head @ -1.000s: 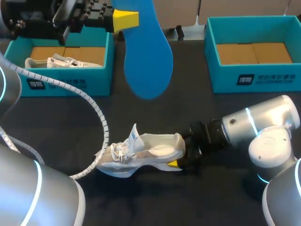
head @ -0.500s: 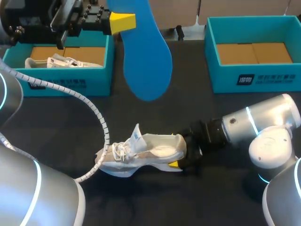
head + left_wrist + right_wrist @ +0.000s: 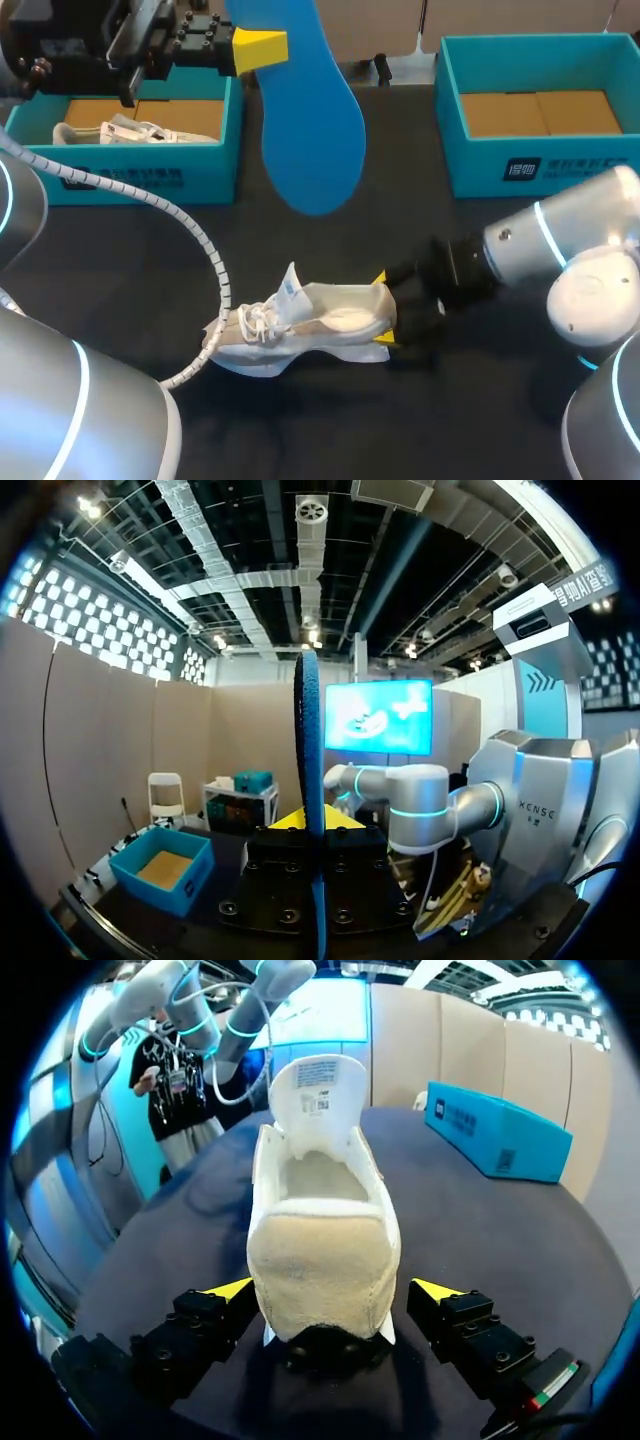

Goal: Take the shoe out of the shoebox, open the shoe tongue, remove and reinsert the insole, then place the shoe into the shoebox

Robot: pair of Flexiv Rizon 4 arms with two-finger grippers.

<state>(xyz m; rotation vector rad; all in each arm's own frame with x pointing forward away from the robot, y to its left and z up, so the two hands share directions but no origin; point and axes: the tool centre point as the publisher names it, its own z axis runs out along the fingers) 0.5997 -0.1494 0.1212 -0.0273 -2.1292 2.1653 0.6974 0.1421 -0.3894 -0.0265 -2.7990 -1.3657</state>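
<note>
Lying on the black table [image 3: 450, 400] near two teal shoeboxes [image 3: 140, 175], the white shoe [image 3: 320, 320] has its heel between the now-spread, no-longer-clamping fingers of the right gripper [image 3: 383, 309], while the left gripper [image 3: 262, 45] pinches the blue insole [image 3: 315, 140] aloft as before.

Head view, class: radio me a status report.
Left gripper shut on blue foam insole, aloft. Right gripper open, straddling heel of white mesh shoe. White spiral cable by toe.
</note>
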